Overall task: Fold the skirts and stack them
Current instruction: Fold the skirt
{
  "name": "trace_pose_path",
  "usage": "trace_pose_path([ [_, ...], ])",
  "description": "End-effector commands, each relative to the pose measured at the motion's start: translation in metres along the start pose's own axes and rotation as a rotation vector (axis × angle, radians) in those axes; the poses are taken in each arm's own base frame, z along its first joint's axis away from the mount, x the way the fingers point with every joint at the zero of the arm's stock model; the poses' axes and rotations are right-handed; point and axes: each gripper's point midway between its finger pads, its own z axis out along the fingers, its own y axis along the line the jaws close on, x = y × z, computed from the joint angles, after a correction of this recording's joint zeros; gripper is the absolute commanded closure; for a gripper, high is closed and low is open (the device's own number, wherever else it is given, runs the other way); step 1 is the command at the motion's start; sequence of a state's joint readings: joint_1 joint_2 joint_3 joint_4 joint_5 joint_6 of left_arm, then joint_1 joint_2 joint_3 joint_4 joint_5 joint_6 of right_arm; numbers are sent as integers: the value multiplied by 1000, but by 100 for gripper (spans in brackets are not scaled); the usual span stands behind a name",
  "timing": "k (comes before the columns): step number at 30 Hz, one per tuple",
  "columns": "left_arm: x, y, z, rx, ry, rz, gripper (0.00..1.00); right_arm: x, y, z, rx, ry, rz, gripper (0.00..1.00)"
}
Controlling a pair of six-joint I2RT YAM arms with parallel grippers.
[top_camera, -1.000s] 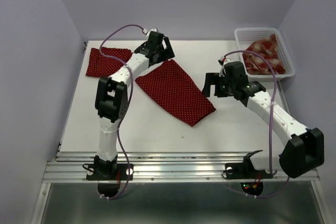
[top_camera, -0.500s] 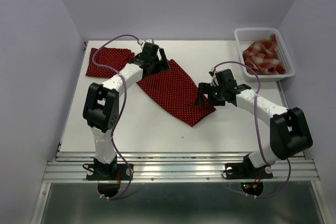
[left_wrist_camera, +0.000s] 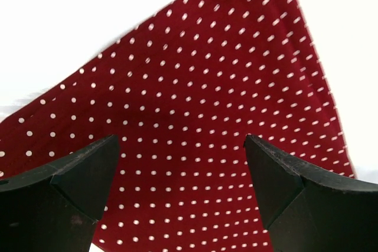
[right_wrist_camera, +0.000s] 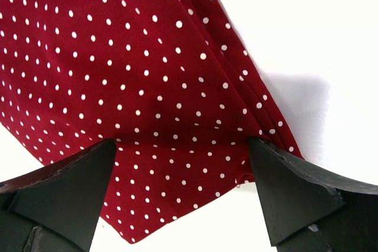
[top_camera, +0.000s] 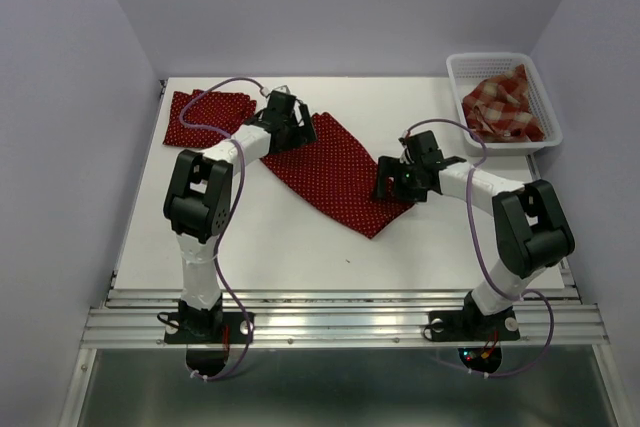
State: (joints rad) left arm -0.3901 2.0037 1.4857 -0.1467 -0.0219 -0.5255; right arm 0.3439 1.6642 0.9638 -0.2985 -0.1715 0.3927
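Note:
A dark red polka-dot skirt (top_camera: 335, 172) lies flat and slanted across the middle of the table. My left gripper (top_camera: 290, 129) hovers open over its far left end; dotted cloth (left_wrist_camera: 183, 146) fills the gap between the fingers. My right gripper (top_camera: 388, 182) is open over the skirt's right corner (right_wrist_camera: 177, 163), its fingers straddling the hem. A second polka-dot skirt (top_camera: 205, 117) lies folded at the far left. The red-and-cream plaid skirt (top_camera: 503, 107) sits bunched in the basket.
The white mesh basket (top_camera: 455, 75) stands at the far right corner of the white table (top_camera: 290, 247). Purple cables loop over both arms. Lilac walls close in the left, back and right sides.
Both arms have come down over the middle skirt: the left gripper also moved toward the near side of the table, the right gripper came almost straight down. The skirts have not moved.

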Motion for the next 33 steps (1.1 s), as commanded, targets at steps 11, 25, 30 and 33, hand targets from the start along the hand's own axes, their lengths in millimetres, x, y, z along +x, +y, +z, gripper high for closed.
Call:
trace_pose_path([
  [11, 92, 47, 15, -22, 218, -39, 1, -12, -14, 18, -112, 45, -240, 0],
  [25, 186, 81, -63, -77, 301, -217, 1, -77, 7, -28, -170, -64, -485, 0],
  [30, 202, 48, -94, -23, 278, -286, 1, -106, 17, -77, -86, -192, -312, 0],
  [33, 222, 29, -112, 14, 298, -297, 1, -109, 11, -99, -15, -261, -181, 0],
])
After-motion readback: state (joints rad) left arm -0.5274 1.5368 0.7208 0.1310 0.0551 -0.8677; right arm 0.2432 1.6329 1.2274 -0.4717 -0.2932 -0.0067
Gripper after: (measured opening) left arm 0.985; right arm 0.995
